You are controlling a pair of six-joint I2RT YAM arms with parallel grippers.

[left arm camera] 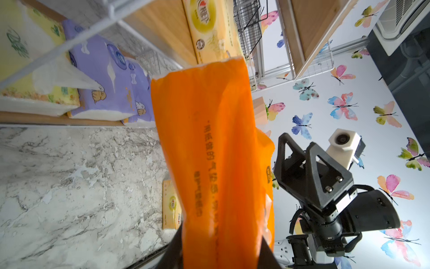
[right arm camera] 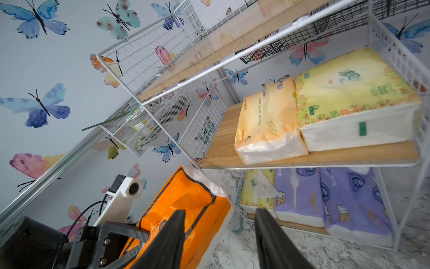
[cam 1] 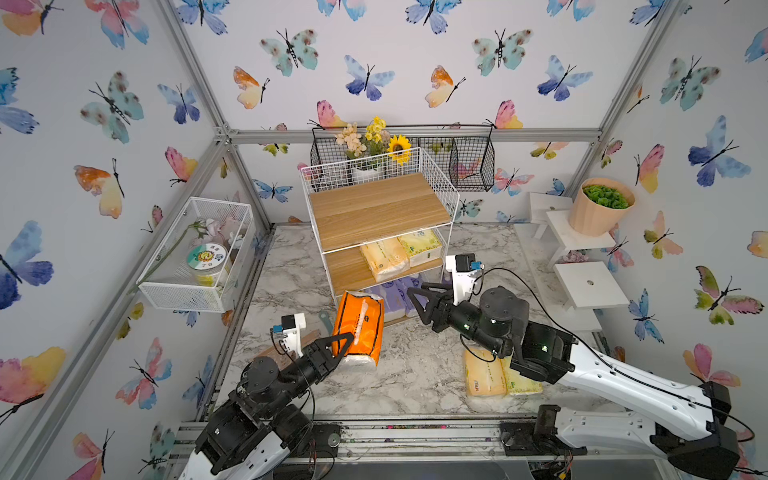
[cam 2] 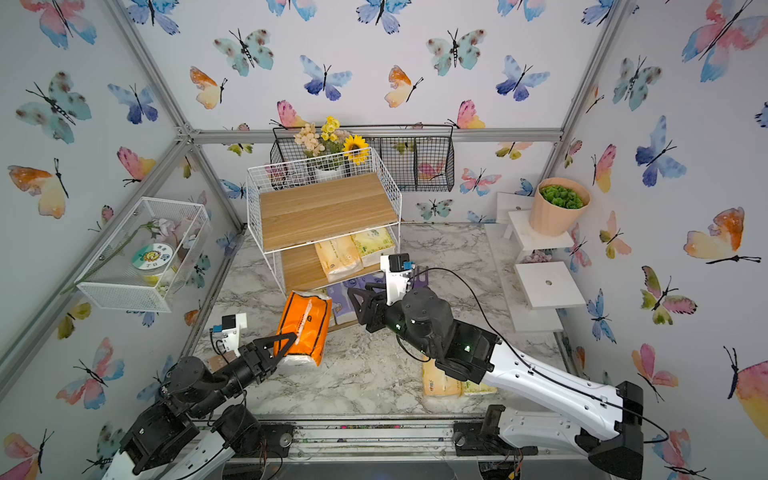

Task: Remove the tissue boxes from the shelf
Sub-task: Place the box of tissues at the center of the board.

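Marble tabletop (cam 1: 409, 376) bears the shelf (cam 1: 380, 210) at the back. Just off its lower front corner the orange tissue pack (cam 1: 359, 328) tilts, its near end pinched in the left gripper (cam 1: 347, 343), one finger hidden behind the wrapper. Purple packs (right arm camera: 325, 198) on the bottom board are mostly covered in both top views; a peach pack (cam 1: 384, 259) and a yellow-green pack (cam 1: 422, 247) lie on the middle board. The right gripper (cam 1: 417, 289) points at the bottom board, fingers spread and empty; its arm covers part of two pale packs (cam 1: 484, 376) on the tabletop.

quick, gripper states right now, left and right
left gripper: closed, holding the orange tissue pack
right gripper: open, holding nothing
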